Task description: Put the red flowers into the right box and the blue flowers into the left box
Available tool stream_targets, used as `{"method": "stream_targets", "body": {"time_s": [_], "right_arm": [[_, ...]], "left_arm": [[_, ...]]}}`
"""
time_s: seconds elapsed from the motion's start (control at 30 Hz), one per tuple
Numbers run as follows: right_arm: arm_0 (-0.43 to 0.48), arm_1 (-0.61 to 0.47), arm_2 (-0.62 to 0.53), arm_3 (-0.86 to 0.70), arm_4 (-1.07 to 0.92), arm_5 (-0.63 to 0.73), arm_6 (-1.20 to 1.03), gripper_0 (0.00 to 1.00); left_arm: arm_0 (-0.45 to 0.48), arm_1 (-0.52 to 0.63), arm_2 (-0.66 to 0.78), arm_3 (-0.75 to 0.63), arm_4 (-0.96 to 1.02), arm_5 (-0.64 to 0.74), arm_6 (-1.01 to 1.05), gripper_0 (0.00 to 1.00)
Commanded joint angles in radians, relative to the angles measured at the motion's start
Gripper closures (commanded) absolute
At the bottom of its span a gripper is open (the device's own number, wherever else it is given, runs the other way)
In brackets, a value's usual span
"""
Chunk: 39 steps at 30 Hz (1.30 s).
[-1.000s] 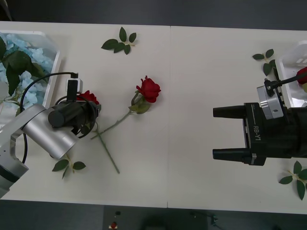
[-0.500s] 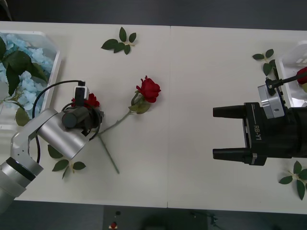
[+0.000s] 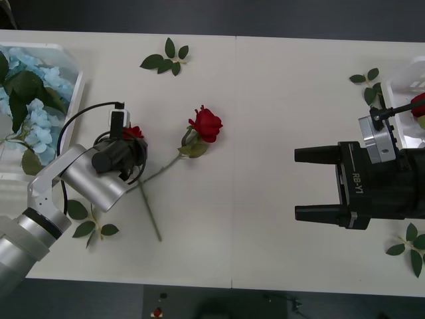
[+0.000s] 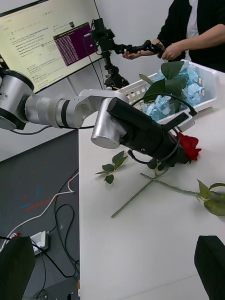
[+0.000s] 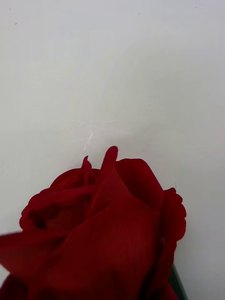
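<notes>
Down low, left fingers [image 3: 136, 154] are closing on a red rose [image 3: 132, 133]; right fingers [image 3: 307, 184] apart.

red flowers [image 3: 206, 123], pale-blue flowers [image 3: 40, 126], white box [image 3: 74, 90]

White worktop [image 3: 265, 133] with a thin seam running front to back near its middle; matte, evenly lit, soft shadows. Dark floor [image 3: 199, 16] beyond the far edge and along the near edge. Right wrist view: a large monitor [image 4: 51, 40] with text windows against a pale wall [image 4: 136, 18]; a black tripod [image 4: 108, 61] with a mounted device beside it; grey floor [image 4: 42, 197] beside the worktop, carrying loose white and black cables [image 4: 61, 206], coloured tape marks, and a white power strip [image 4: 40, 240].
</notes>
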Motion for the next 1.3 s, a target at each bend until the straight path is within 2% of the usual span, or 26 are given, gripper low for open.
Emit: {"method": "stream_targets", "body": {"time_s": [0.03, 0.13, 0.33, 0.47, 0.6, 0.77, 0.9, 1.13, 1.3], "right_arm": [[0.013, -0.017, -0.005, -0.012, -0.007, 0.003, 0.005, 0.0], [0.013, -0.017, -0.005, -0.012, -0.009, 0.001, 0.005, 0.0], [0.013, -0.017, -0.005, -0.012, -0.015, 0.001, 0.005, 0.0], [0.013, -0.017, -0.005, -0.012, -0.015, 0.003, 0.005, 0.0], [0.015, -0.017, -0.005, -0.012, -0.016, 0.003, 0.005, 0.0], [0.015, -0.017, -0.005, -0.012, -0.016, 0.001, 0.005, 0.0], [0.015, -0.017, -0.005, -0.014, -0.016, 0.003, 0.005, 0.0], [0.015, -0.017, -0.005, -0.015, -0.016, 0.006, 0.005, 0.0], [0.018, -0.017, -0.005, -0.017, -0.016, 0.006, 0.005, 0.0]], "left_arm": [[0.033, 0.036, -0.009, -0.071, 0.082, 0.013, -0.014, 1.0], [0.034, 0.061, -0.009, -0.147, 0.15, 0.047, -0.018, 1.0], [0.036, 0.138, 0.045, -0.41, 0.342, 0.225, -0.021, 1.0], [0.036, 0.164, 0.155, -0.582, 0.49, 0.346, -0.071, 1.0], [0.034, 0.148, 0.333, -0.673, 0.704, 0.447, -0.168, 1.0], [0.034, 0.087, 0.539, -0.68, 0.921, 0.488, -0.335, 1.0], [0.031, 0.053, 0.618, -0.671, 1.02, 0.473, -0.501, 1.0], [0.018, 0.033, 0.598, -0.536, 1.345, 0.333, -0.821, 1.0], [-0.027, -0.014, 0.539, -0.384, 1.561, 0.301, -1.176, 1.0]]}}
